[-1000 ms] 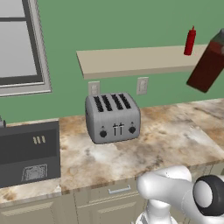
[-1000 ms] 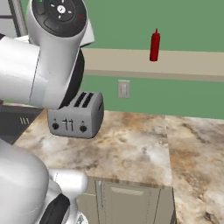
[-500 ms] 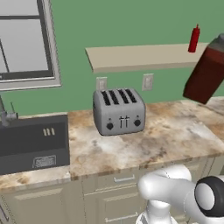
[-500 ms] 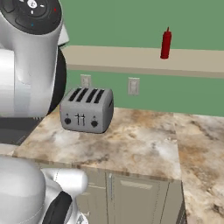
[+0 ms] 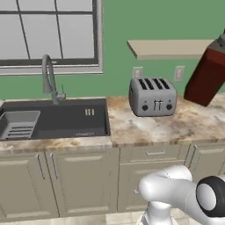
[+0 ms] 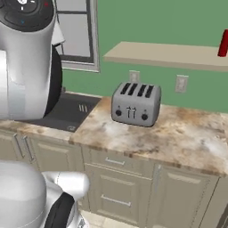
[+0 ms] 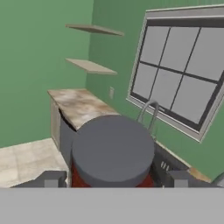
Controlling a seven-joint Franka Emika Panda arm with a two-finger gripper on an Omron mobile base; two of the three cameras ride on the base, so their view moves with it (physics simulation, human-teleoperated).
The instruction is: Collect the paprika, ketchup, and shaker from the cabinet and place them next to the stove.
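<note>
Dark red with a grey lid, the paprika [image 7: 113,151] is clamped between the two fingertips of the gripper [image 7: 113,178], lid toward the hand camera and one fingertip [image 7: 51,179] on each side of the jar. In the left base view the jar [image 5: 205,74] is seen tilted and raised clear of the counter [image 5: 176,125], in front of the cabinet [image 5: 171,47] and to the right of the toaster [image 5: 152,96]. Past the held jar in the hand view, a faucet [image 7: 148,111], a window [image 7: 183,65] and two wall shelves [image 7: 91,65] are seen. In the right base view the ketchup [image 6: 223,43] is cut by the right edge while standing on the cabinet [image 6: 164,54], above and right of the toaster [image 6: 136,103]. The sink [image 5: 57,118] lies left of the toaster.
</note>
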